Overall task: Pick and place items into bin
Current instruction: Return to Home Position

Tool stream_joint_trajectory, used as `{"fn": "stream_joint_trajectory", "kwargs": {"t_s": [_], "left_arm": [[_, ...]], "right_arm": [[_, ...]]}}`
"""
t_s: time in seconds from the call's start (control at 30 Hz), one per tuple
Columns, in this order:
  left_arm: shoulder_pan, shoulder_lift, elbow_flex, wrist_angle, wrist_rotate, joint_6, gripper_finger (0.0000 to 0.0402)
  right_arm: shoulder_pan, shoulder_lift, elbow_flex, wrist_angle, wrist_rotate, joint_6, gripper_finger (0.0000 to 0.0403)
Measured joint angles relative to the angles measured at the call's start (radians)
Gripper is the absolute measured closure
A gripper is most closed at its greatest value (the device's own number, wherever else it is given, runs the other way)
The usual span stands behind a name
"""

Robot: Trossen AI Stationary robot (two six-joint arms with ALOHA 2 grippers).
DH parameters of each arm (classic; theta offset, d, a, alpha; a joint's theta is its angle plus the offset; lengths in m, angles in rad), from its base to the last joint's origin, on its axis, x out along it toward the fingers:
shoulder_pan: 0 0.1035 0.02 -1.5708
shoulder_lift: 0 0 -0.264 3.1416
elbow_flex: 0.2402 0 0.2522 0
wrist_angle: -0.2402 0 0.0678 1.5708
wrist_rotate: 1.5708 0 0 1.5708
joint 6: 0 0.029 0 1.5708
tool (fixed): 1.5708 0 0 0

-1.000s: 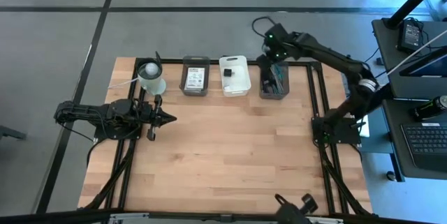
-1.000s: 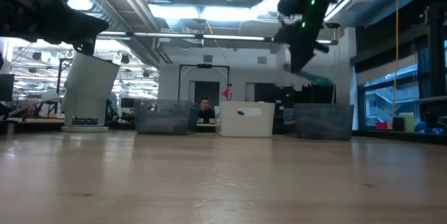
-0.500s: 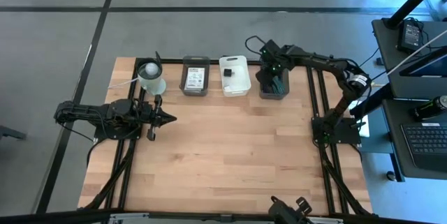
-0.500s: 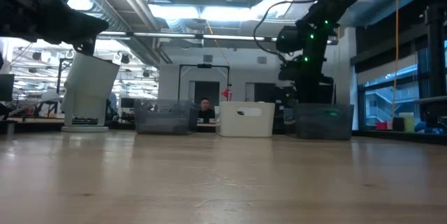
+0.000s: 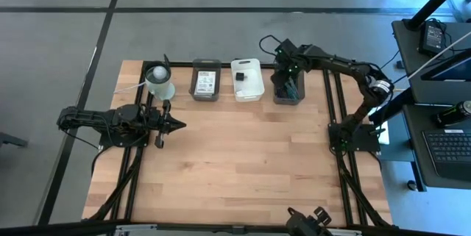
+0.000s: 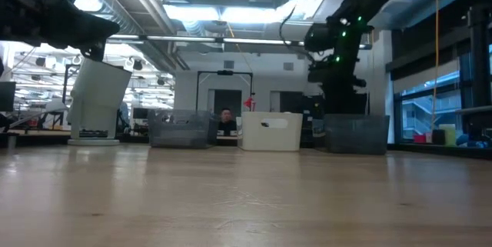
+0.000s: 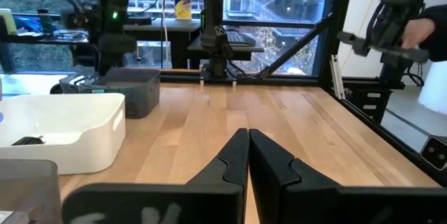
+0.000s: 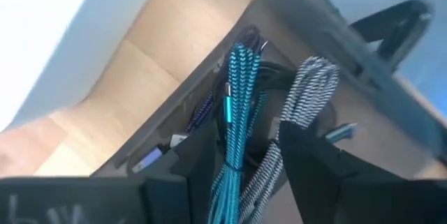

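In the right wrist view, a teal braided cable (image 8: 236,105) and a white-and-black braided cable (image 8: 307,91) lie in the dark grey bin (image 5: 288,87) at the table's far right. They pass between the spread fingers of my right gripper (image 8: 244,161), which points steeply down into that bin (image 6: 355,133). My left gripper (image 5: 176,124) waits shut and level over the table's left side, holding nothing (image 7: 248,151). My right gripper has one finger (image 8: 199,165) on either side of the two braided cables, coming from above. The cables run down into the bin. I cannot tell whether the fingers touch them.
A white bin (image 5: 247,79) with a small black item (image 5: 240,80) stands left of the dark bin. Farther left is a grey bin (image 5: 206,80) holding a white card. A white lamp with a bulb (image 5: 159,80) stands at the far left. The wooden table (image 5: 243,162) lies bare near me.
My right gripper has come down and toward the table's near edge, from beyond the dark grey bin to right over it, tipping more steeply downward. A teal thing that hung below it above the bin has gone down with it.
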Motion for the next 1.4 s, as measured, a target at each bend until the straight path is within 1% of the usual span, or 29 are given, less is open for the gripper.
{"fn": "stream_joint_trajectory", "kwargs": {"t_s": [0.1, 0.17, 0.23, 0.3, 0.4, 0.53, 0.6, 0.67, 0.73, 0.8, 0.9, 1.07, 1.23, 1.33, 1.4], "left_arm": [[0.000, 0.000, 0.000, 0.000, 0.000, 0.000, 0.0395], [0.000, 0.000, 0.000, 0.000, 0.000, 0.000, 0.0395], [0.000, 0.000, 0.000, 0.000, 0.000, 0.000, 0.0396], [0.000, 0.000, 0.000, 0.000, 0.000, 0.000, 0.0395], [0.000, 0.000, 0.000, 0.000, 0.000, 0.000, 0.0396], [0.000, 0.000, 0.000, 0.000, 0.000, 0.000, 0.0395], [0.000, 0.000, 0.000, 0.000, 0.000, 0.000, 0.0394], [0.000, 0.000, 0.000, 0.000, 0.000, 0.000, 0.0393], [0.000, 0.000, 0.000, 0.000, 0.000, 0.000, 0.0394], [0.000, 0.000, 0.000, 0.000, 0.000, 0.000, 0.0395], [0.000, 0.000, 0.000, 0.000, 0.000, 0.000, 0.0395], [0.000, 0.000, 0.000, 0.000, 0.000, 0.000, 0.0395], [0.000, 0.000, 0.000, 0.000, 0.000, 0.000, 0.0396], [0.000, 0.000, 0.000, 0.000, 0.000, 0.000, 0.0395], [0.000, 0.000, 0.000, 0.000, 0.000, 0.000, 0.0396]], "right_arm": [[0.000, -0.066, 0.005, -0.029, 0.000, -0.032, 0.0238], [0.000, -0.132, -0.010, -0.032, 0.000, -0.045, 0.0241], [0.001, -0.215, -0.040, -0.018, -0.018, -0.084, 0.0253], [0.016, -0.309, -0.098, 0.045, -0.043, -0.086, 0.0272], [0.048, -0.458, -0.251, 0.198, -0.149, -0.069, 0.0313], [0.132, -0.636, -0.488, 0.466, -0.291, 0.058, 0.0385], [0.206, -0.712, -0.593, 0.651, -0.350, 0.079, 0.0394], [0.287, -0.769, -0.676, 0.810, -0.367, 0.101, 0.0396], [0.365, -0.805, -0.741, 0.924, -0.366, 0.089, 0.0399], [0.440, -0.831, -0.792, 0.974, -0.360, 0.037, 0.0399], [0.525, -0.851, -0.844, 0.976, -0.363, -0.004, 0.0401], [0.630, -0.853, -0.894, 0.976, -0.363, 0.046, 0.0401], [0.722, -0.853, -0.917, 0.983, -0.360, 0.050, 0.0401], [0.776, -0.853, -0.917, 0.987, -0.328, 0.022, 0.0402], [0.807, -0.853, -0.917, 0.986, -0.284, 0.007, 0.0402]]}}
